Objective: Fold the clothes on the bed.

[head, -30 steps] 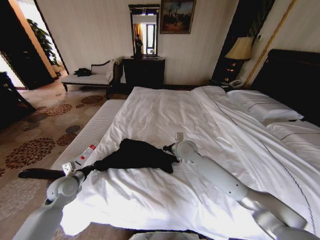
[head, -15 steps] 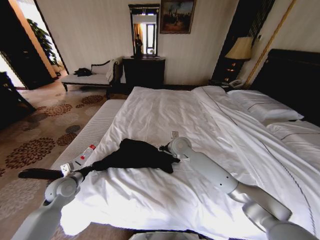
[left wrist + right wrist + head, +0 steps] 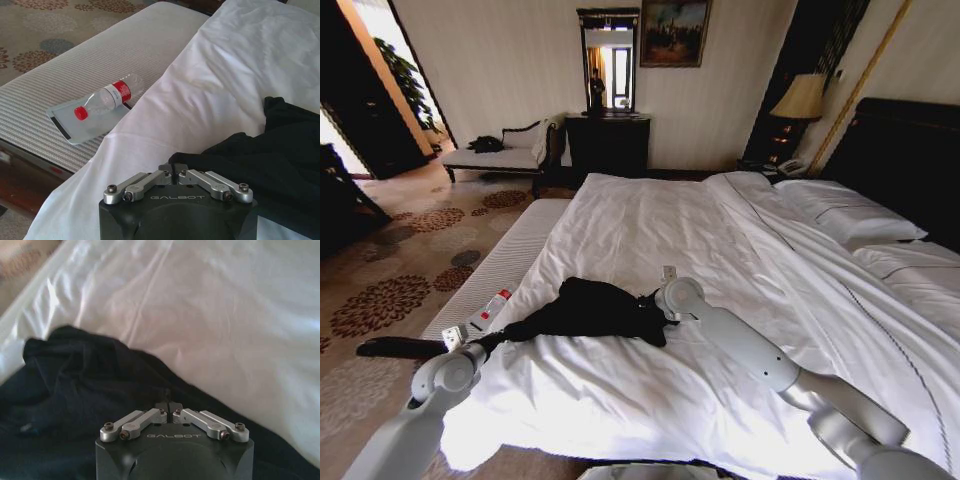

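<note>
The clothes are one black shirt, bunched on the white duvet of the bed near its foot. My left gripper is at the bed's left edge. It is shut on a stretched-out corner of the shirt, and the left wrist view shows black fabric running into the closed left gripper. My right gripper is at the shirt's right edge. In the right wrist view the right gripper is shut on the dark cloth.
A striped bench runs along the bed's left side with a water bottle lying on a thin tray. Pillows and a dark headboard are at the right. A chaise and a dresser stand by the far wall.
My right arm has shifted a little to the left, but the shirt's right edge has stayed where it was. The left gripper holds its place at the bed's edge.
</note>
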Controlling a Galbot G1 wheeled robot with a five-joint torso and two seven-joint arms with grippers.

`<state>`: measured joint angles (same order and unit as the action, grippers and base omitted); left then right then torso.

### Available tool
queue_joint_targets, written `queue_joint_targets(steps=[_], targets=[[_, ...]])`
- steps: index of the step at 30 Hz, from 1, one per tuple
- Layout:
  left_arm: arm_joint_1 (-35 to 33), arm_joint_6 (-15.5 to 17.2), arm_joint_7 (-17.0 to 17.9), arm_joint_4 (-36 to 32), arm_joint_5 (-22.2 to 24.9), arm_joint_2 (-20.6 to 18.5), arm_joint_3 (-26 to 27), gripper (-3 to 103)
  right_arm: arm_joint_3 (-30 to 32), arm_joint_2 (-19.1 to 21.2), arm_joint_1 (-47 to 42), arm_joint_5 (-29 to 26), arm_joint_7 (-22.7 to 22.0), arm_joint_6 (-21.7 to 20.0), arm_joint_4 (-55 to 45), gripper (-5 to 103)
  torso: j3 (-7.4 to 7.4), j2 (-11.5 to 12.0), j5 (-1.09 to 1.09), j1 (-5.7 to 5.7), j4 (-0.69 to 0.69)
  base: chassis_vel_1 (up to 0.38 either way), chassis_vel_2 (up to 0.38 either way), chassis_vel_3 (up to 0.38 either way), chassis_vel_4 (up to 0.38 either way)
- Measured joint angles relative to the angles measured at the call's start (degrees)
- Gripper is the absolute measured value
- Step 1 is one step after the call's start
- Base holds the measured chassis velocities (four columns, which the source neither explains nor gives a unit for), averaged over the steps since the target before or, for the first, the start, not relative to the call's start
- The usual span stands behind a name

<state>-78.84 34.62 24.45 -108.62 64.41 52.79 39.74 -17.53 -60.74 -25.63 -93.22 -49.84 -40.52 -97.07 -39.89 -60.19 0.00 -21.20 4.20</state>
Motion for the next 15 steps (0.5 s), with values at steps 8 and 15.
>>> queue_joint_targets(steps=[8,15], targets=[[1.1,-2.3,-1.1,-1.4,0.1,0.1,0.1,1,2.8,0.5,-1.7,3.6,3.3,4.5,-2.5,0,0.0,0.0,0.0,0.0,-0.02,0.0,0.0,0.0,0.0],[7.3,-6.7,-2.2,-4.6,0.4,0.1,-0.5,1,9.8,3.8,-6.3,11.4,13.4,15.3,-9.0,0,0.0,0.0,0.01,0.0,0.01,0.0,0.0,0.0,0.0]])
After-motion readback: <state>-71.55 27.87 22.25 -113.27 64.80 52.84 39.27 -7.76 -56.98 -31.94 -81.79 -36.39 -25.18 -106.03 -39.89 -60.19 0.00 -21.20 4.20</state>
